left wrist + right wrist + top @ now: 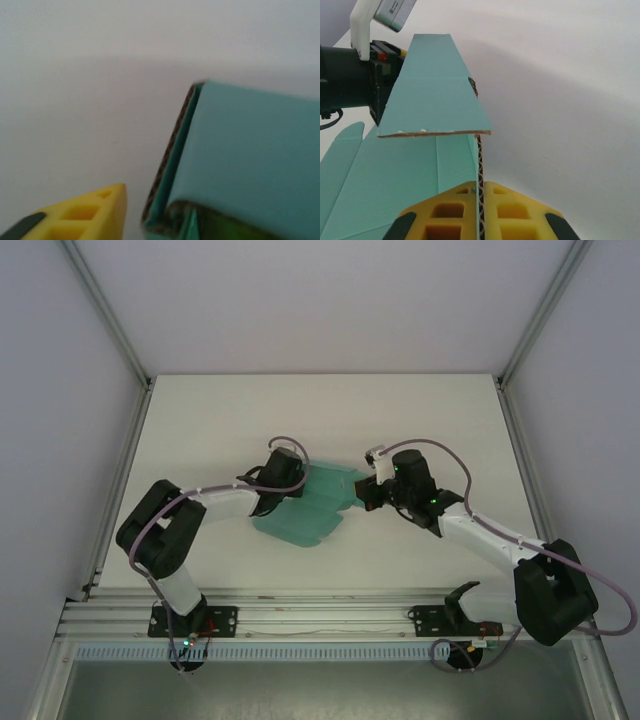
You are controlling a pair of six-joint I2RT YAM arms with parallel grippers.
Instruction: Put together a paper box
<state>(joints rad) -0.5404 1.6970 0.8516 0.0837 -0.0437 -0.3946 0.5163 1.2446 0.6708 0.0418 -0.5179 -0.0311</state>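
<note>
Down at the right gripper (pixel 480 200), the yellow jaws are pinched together on a thin edge of the paper box (pixel 435 95), and the brown corrugated rim of the teal card runs straight up between them. Just above that grip, one panel of the card stands raised and tilted, its cut edge facing the wrist camera. More flat panels with rounded flaps lie to the left on the white tabletop (pixel 560 100). Over to the left gripper (pixel 295 488): its jaws stand apart. The one yellow finger (pixel 95 212) on show sits clear of the card with bare tabletop between them, and a folded corner of teal card rises near it. From above, the box lies partly folded about mid-tabletop between the two arms, with the left gripper at its left edge and the right gripper at its right edge.
</note>
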